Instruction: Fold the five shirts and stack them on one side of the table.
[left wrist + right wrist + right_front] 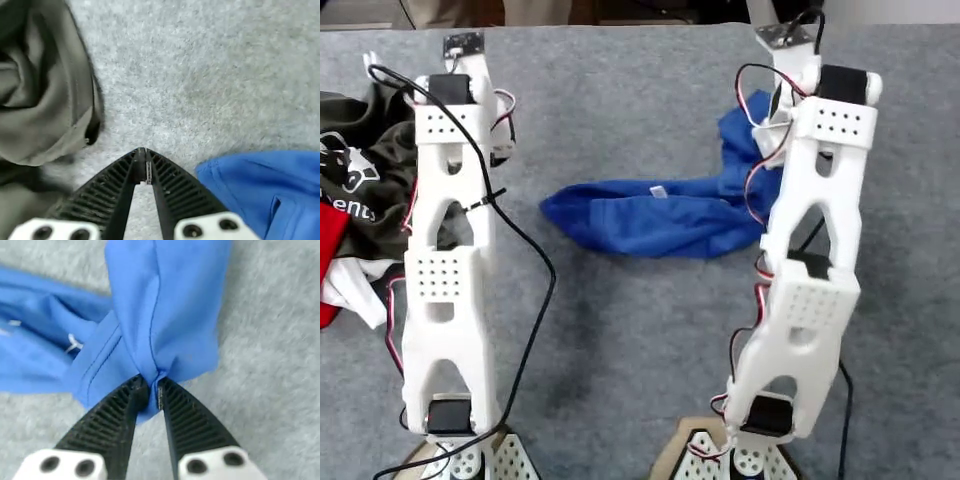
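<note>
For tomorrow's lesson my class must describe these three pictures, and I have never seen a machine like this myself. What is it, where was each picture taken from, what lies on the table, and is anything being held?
These are two small white robot arms, the left arm and the right arm, side by side at a grey table. The high view looks down on both from above. The other two pictures come from cameras on the wrists, each looking along its own black gripper. A blue shirt lies crumpled between the arms. A pile of dark, red and white shirts sits at the table's edge beside the left arm. The right gripper is pinching a fold of the blue shirt. The left gripper is shut on nothing.
</note>
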